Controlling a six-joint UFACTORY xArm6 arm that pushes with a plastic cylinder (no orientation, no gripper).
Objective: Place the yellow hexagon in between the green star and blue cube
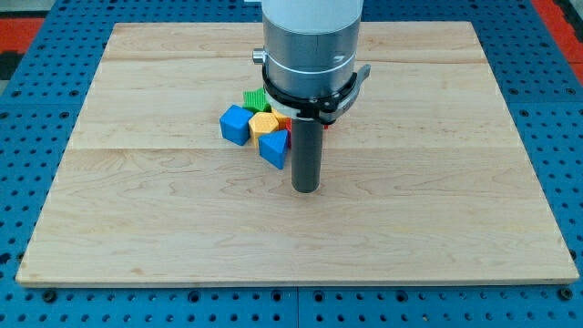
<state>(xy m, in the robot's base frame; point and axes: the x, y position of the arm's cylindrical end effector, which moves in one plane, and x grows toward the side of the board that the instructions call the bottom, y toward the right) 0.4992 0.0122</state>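
The yellow hexagon [264, 123] sits near the board's middle, in a tight cluster. The blue cube [236, 124] touches it on the view's left. The green star [256, 99] lies just above it, partly hidden by the arm. A second blue block [273, 148], wedge-like, lies just below and right of the hexagon. A red block [284, 122] peeks out to the hexagon's right, mostly hidden behind the rod. My tip [305, 189] rests on the board below and right of the cluster, close to the second blue block's right side.
The wooden board [137, 228] lies on a blue perforated table. The arm's grey cylinder [310, 46] hangs over the board's top middle and hides what lies behind it.
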